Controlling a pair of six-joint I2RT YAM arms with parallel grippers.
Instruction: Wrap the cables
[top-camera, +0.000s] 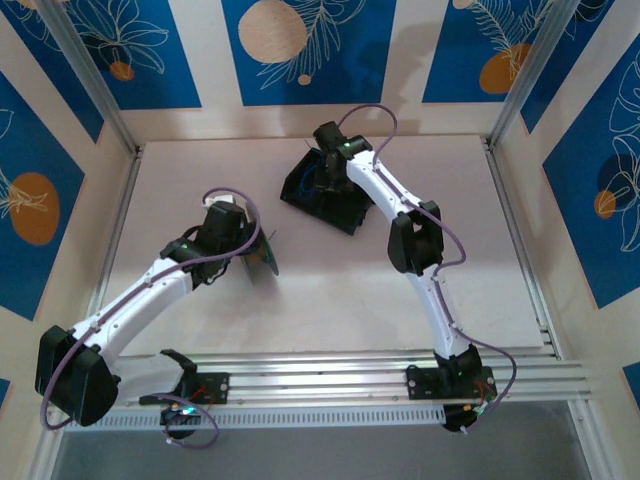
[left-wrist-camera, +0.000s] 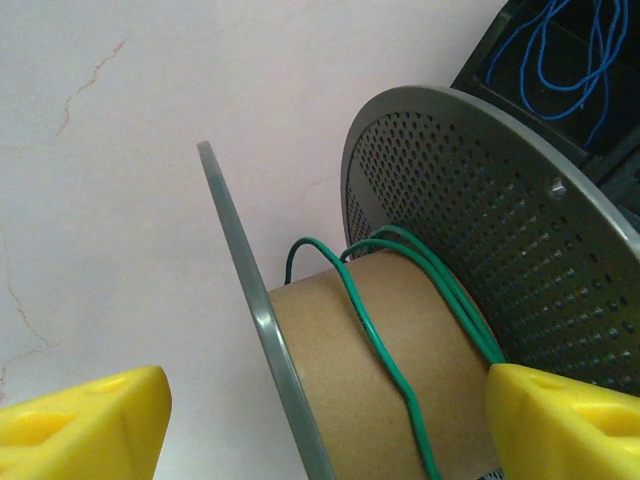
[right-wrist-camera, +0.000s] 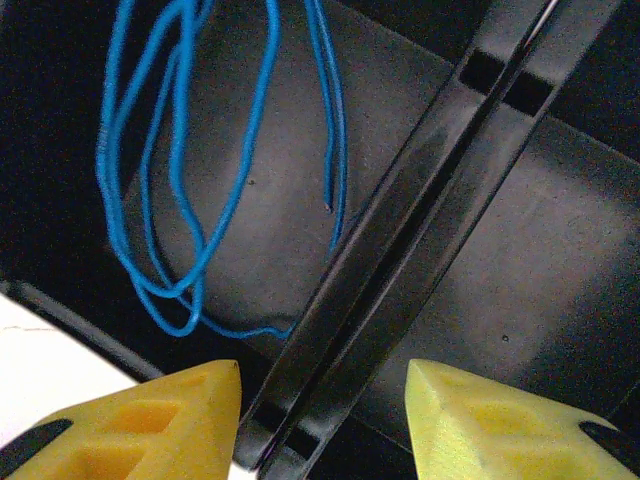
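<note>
Cropped and hidden bits first. The left gripper (left-wrist-camera: 328, 400) is cropped to two yellow fingertips (left-wrist-camera: 80, 420) in the bottom corners of its wrist view. They're standing wide, straddling the spool (left-wrist-camera: 310, 330). Bare table (left-wrist-camera: 120, 200) is showing between the left tip and the near flange (left-wrist-camera: 243, 250), so it's gripping nothing. Whether the right tip is touching the far flange (left-wrist-camera: 480, 230) I can't tell, since the tip itself is covering that spot. The frame is also cutting off the spool's lower part, so the green cable (left-wrist-camera: 450, 295) is running out of view. A few slack turns are crossing the core (left-wrist-camera: 330, 380), with one loop standing proud.

The right gripper (right-wrist-camera: 325, 375) is hanging partly open over the tray (right-wrist-camera: 520, 250), tips either side of the divider (right-wrist-camera: 400, 220), holding nothing. The blue cables (right-wrist-camera: 170, 295) are lying in loose loops in the compartment left of the divider in that view, tops cut off and slightly blurred.

Materials: the core is looking like brown cardboard. The flanges are thin grey discs, the far one perforated. The tray is glossy black plastic. The fingertips are looking like smooth plastic or rubber wedges. The table is matte and pale, showing hairline cracks. From overhead the spool is looking small and hard to read.
</note>
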